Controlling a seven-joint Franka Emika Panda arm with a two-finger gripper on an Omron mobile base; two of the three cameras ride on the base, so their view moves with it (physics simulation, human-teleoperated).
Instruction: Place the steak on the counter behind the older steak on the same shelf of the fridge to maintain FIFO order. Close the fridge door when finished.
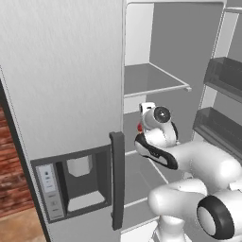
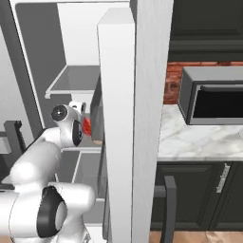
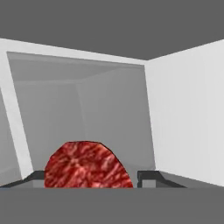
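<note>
In the left base view, one white arm with dark joints is reaching into the open fridge [image 1: 175,56], a tall brushed silver-grey body with a pale grey inside. One closed door is standing at left, carrying one dispenser recess [image 1: 78,182] and one dark vertical bar handle [image 1: 117,179]. One flat grey shelf [image 1: 151,80] with a thin white front edge is showing above the arm, and two dark grey bins [image 1: 222,101] are lining the open fridge door at right. A sliver of red steak [image 1: 140,127] is peeking out beside the wrist; the rest of it is hiding behind the hand.

In the right base view, the open fridge door [image 2: 137,118] is standing edge-on, plain and silver-grey. One steak [image 2: 87,125], glossy red, is sitting just ahead of the wrist, below the upper of two visible shelves [image 2: 76,80]. To the right, one white marble counter [image 2: 199,140] with grey veins is carrying one microwave [image 2: 213,97] over dark cabinet fronts.

In the hand view, one steak [image 3: 87,166], mottled red and rounded on top, is sitting between the two dark fingertips [image 3: 151,177] of the tool [image 3: 89,180], which is holding it inside the pale grey fridge compartment.
</note>
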